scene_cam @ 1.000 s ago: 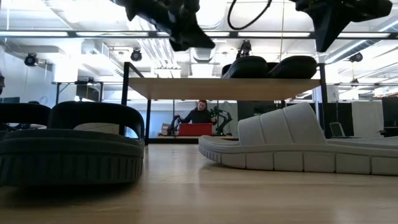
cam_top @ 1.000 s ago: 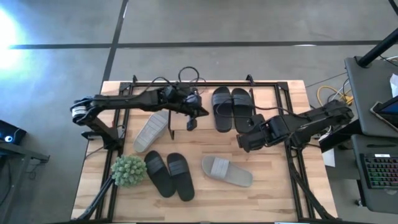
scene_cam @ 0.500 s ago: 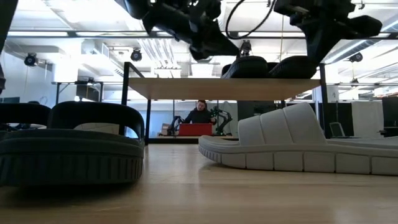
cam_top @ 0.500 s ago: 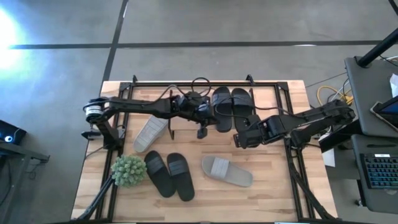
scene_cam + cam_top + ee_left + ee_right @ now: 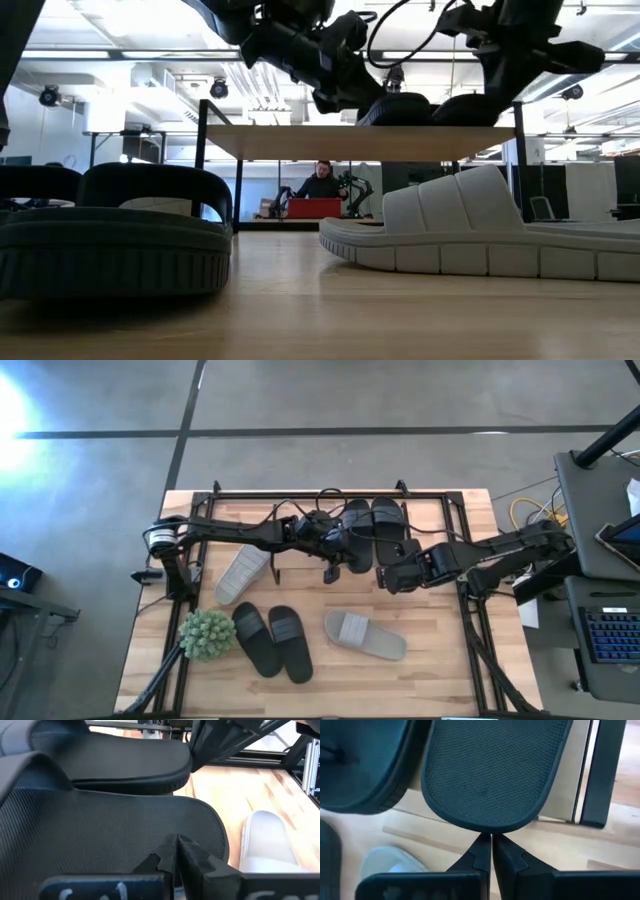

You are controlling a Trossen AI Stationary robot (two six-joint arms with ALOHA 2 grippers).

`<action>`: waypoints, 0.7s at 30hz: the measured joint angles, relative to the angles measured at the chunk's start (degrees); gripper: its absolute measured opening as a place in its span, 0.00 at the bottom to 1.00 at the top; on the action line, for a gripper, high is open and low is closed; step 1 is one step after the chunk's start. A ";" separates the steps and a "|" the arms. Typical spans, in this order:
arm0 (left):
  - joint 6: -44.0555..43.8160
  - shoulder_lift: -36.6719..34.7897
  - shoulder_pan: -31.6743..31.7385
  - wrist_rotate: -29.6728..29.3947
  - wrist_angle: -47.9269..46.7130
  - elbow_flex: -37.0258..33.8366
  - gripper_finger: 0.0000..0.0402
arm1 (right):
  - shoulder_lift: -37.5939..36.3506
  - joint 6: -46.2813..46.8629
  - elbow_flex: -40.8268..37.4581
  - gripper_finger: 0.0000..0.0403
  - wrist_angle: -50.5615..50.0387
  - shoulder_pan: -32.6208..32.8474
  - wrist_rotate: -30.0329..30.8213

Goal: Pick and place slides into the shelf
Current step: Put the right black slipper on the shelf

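Observation:
Two black slides lie side by side on the shelf's wood board [image 5: 280,142], heels toward the table's near edge: the left one [image 5: 357,520] and the right one [image 5: 391,525]. My left gripper [image 5: 340,555] reaches in from the table's left, shut, its tips over the left slide's heel end [image 5: 200,820]. My right gripper [image 5: 383,573], also shut, points steeply down at the right slide's heel [image 5: 490,820]. Another grey slide [image 5: 243,570] leans beside the shelf's left end. My left gripper's shut fingertips [image 5: 175,845] stand over the footbed of the left black slide, near its heel end [image 5: 205,827], slanting down from the table's left and lying across the slide. I cannot tell whether they touch it. My right gripper's shut fingertips [image 5: 487,840] meet the heel rim [image 5: 487,829] of the right black slide, coming steeply from above on its near side. The slide lies flat on the shelf's board.
On the table near the front lie a pair of black slides [image 5: 272,641] and a grey slide [image 5: 365,635], with a green spiky plant [image 5: 207,633] at the left. Black frame rods [image 5: 470,610] border the table. A person [image 5: 322,183] sits far behind.
My left gripper has gone toward the table's right edge and down, coming over the left black slide on the shelf. My right gripper has sunk a little and drawn toward the far edge, up to the right slide's heel.

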 joint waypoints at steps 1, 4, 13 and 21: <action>0.02 -0.02 0.00 0.00 0.13 0.00 0.00 | -0.26 -0.45 0.01 0.02 0.53 -0.10 0.00; 0.00 -0.77 0.00 -0.02 0.09 0.00 0.00 | -0.91 -1.52 1.17 0.02 1.68 -0.01 -0.02; 0.44 -7.49 -0.22 -3.47 -4.74 0.50 0.00 | -3.64 -3.14 6.32 0.02 0.94 2.99 -1.42; 1.51 -6.72 1.65 -8.22 -10.87 -2.44 0.00 | -3.87 -2.07 10.57 0.02 -6.57 4.64 1.85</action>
